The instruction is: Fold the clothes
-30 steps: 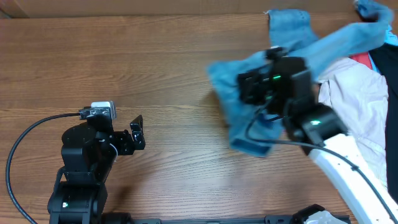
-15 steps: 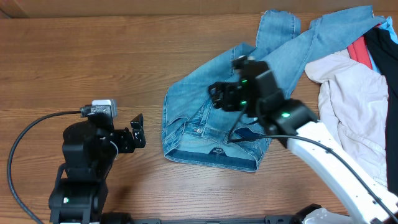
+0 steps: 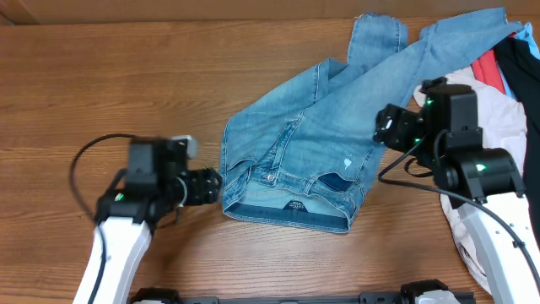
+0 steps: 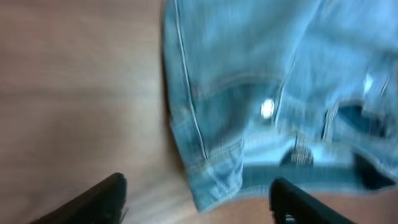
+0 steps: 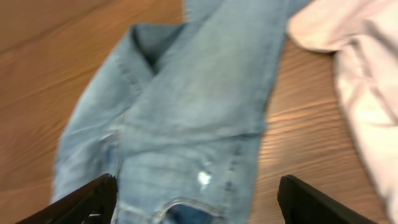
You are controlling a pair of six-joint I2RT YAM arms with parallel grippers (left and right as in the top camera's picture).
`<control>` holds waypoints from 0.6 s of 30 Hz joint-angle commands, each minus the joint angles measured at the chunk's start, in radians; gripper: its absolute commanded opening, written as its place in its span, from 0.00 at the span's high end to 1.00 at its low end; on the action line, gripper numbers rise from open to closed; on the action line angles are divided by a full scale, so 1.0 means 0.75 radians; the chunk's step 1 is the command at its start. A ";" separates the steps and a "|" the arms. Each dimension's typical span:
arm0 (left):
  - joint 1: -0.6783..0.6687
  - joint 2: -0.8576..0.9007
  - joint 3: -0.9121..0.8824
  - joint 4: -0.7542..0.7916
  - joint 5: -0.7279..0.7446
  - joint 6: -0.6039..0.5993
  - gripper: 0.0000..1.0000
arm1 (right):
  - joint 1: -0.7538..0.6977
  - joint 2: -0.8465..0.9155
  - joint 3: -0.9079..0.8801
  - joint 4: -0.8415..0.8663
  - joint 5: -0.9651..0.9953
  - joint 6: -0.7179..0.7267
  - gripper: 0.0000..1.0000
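Wooden table (image 3: pixel 84 76), beige garment (image 3: pixel 510 127) at right edge, red garment (image 3: pixel 487 67), black garment (image 3: pixel 516 72)

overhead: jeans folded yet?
No, the jeans lie spread out, waistband at the near side and one leg stretched full length toward the far right, the other bunched and ending at the top middle.

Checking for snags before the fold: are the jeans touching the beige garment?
Touching. Right wrist view: the beige garment edge meets the jeans leg near the top, with no wood showing between them there.

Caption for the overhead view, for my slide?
Light blue jeans lie on the wooden table, open left hand at their waistband corner, open right hand by one leg.
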 commanded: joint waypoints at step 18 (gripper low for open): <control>-0.365 0.261 0.025 -0.031 -0.363 -0.133 0.24 | 0.016 0.215 -0.050 -0.391 -0.131 -0.048 0.16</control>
